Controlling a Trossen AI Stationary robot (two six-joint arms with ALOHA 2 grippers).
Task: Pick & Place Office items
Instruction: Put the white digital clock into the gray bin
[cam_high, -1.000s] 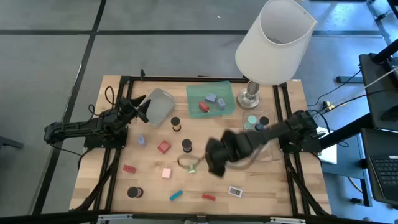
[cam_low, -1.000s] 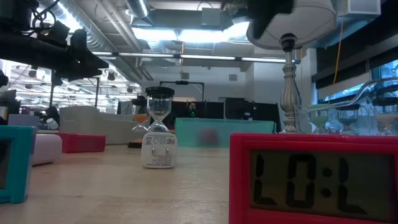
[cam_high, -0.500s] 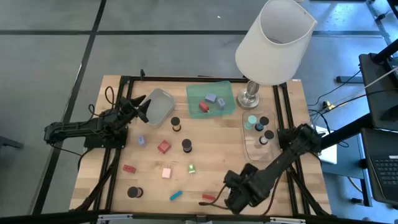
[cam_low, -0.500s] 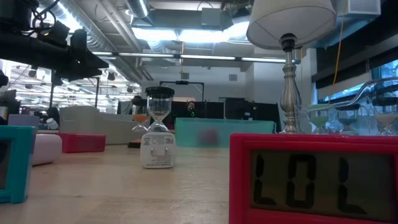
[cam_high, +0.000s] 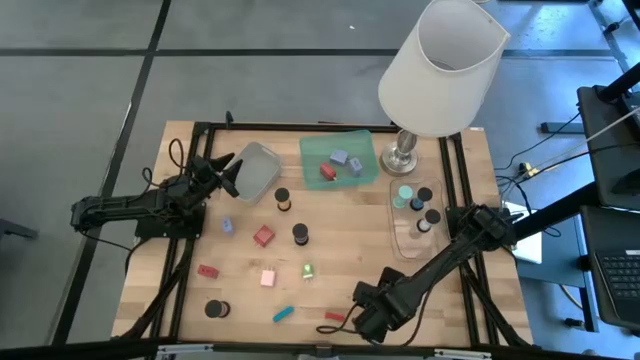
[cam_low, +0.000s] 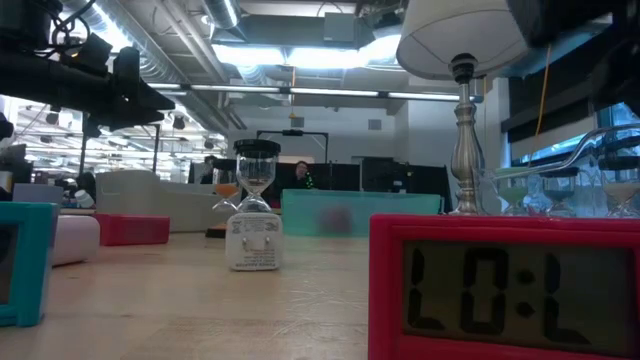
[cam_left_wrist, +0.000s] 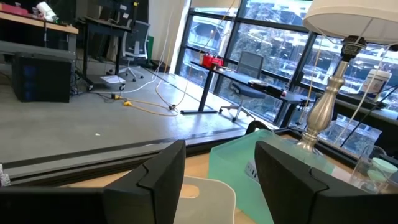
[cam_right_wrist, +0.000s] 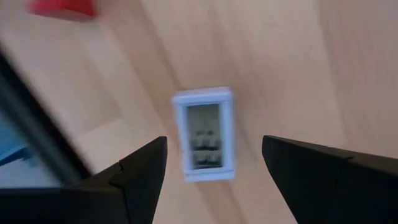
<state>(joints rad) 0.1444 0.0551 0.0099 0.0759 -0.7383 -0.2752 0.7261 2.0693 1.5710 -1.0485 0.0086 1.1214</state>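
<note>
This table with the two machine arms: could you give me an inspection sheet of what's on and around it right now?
Surface: wooden table, black frame rails along its sides.
Job's things: small pieces scattered on the wood, among them a red block, a teal bar and a black cylinder; more lie in the green tray and clear tray.
Clutter: white-shaded lamp; grey tray.
Claws: right claw open, hanging over a small white piece at the table's near edge; left claw open, parked by the grey tray.
Cables: some on the floor at the right side.
Surroundings: grey floor; office room behind.
</note>
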